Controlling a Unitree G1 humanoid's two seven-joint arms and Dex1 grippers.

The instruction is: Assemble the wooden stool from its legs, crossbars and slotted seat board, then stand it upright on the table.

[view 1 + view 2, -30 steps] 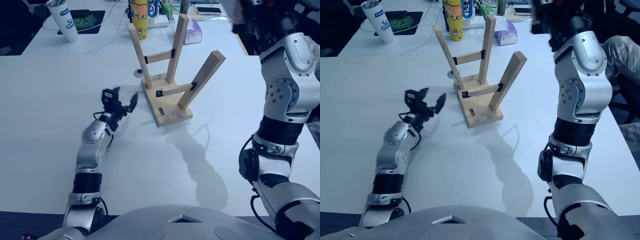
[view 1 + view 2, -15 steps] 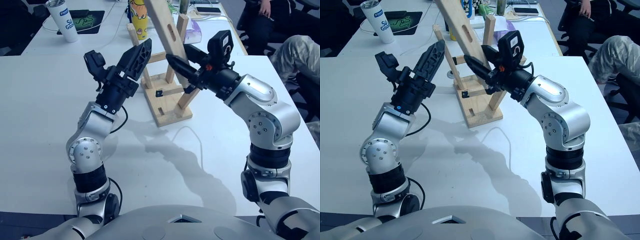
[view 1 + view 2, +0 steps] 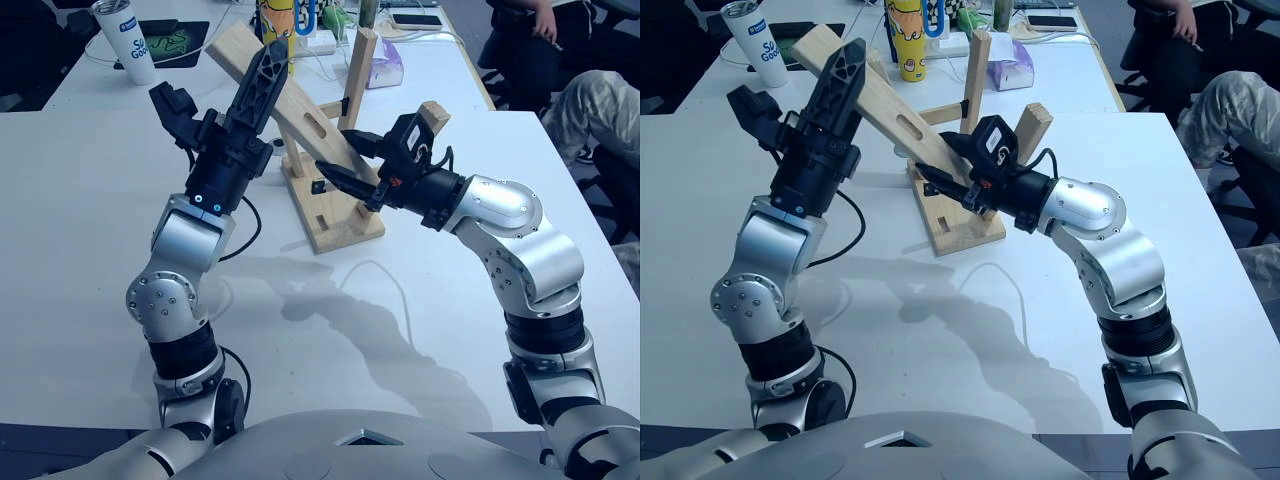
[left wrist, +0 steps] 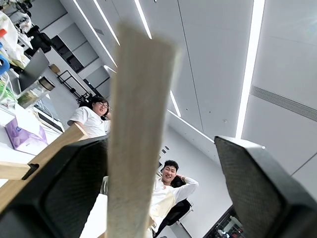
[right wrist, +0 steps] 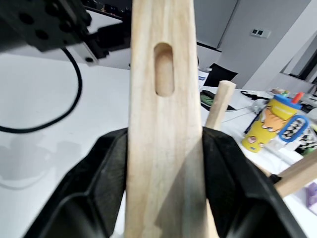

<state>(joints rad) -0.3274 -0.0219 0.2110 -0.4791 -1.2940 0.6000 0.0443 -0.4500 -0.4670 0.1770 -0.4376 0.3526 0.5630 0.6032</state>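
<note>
A slotted wooden leg (image 3: 305, 120) slants through the air above the table. My right gripper (image 3: 348, 160) is shut on its lower end, both fingers (image 5: 106, 173) pressed to the wood (image 5: 166, 99). My left gripper (image 3: 250, 75) stands open around the upper end: one finger (image 4: 59, 188) lies against the leg (image 4: 141, 124), the other (image 4: 262, 193) is clear of it. Behind, the seat board (image 3: 340, 228) lies flat on the table with three legs (image 3: 358, 90) pointing up, joined by crossbars (image 3: 345, 182).
On the rear table stand a white tumbler (image 3: 128, 40), a yellow cup (image 3: 280, 40) and a purple tissue box (image 3: 388, 65). A small round object (image 3: 275, 147) lies just behind the seat board. People sit at the back right.
The left gripper rose from the table to the leg's upper end. The right arm brought the leg down in front of the stool, and the leg tipped from steep to a lower slant.
</note>
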